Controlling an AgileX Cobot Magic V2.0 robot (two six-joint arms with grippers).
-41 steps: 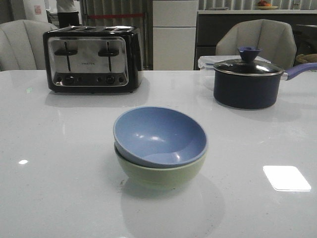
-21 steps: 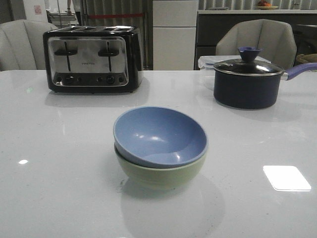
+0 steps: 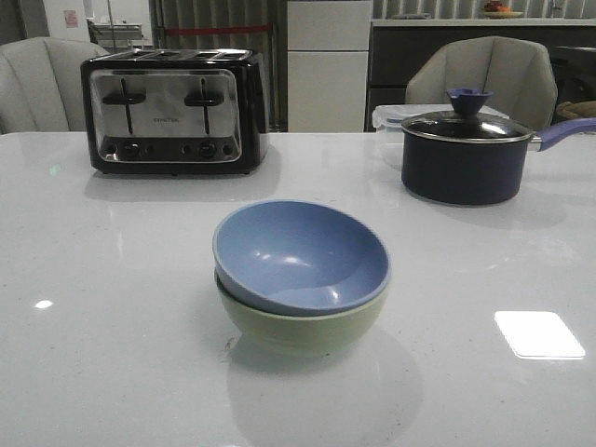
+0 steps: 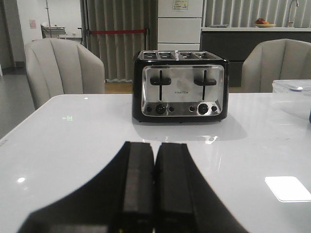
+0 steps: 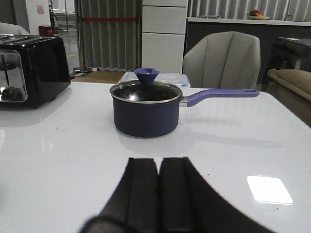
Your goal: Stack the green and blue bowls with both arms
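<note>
Blue bowl sits nested in your green bowl mid-bench; left pincer and right pincer are both clenched, empty.

Dusty blue bowl, sage green bowl.

Two bowls are counted on the table: one blue bowl nested in one green bowl. One toaster with four slots, one lidded saucepan and one clear container behind it are also seen, and two chairs, a left chair and a right chair, are counted beyond the table's far edge. Two grippers are seen in the wrist views, the left gripper and the right gripper, each with two fingers pressed together.
</note>
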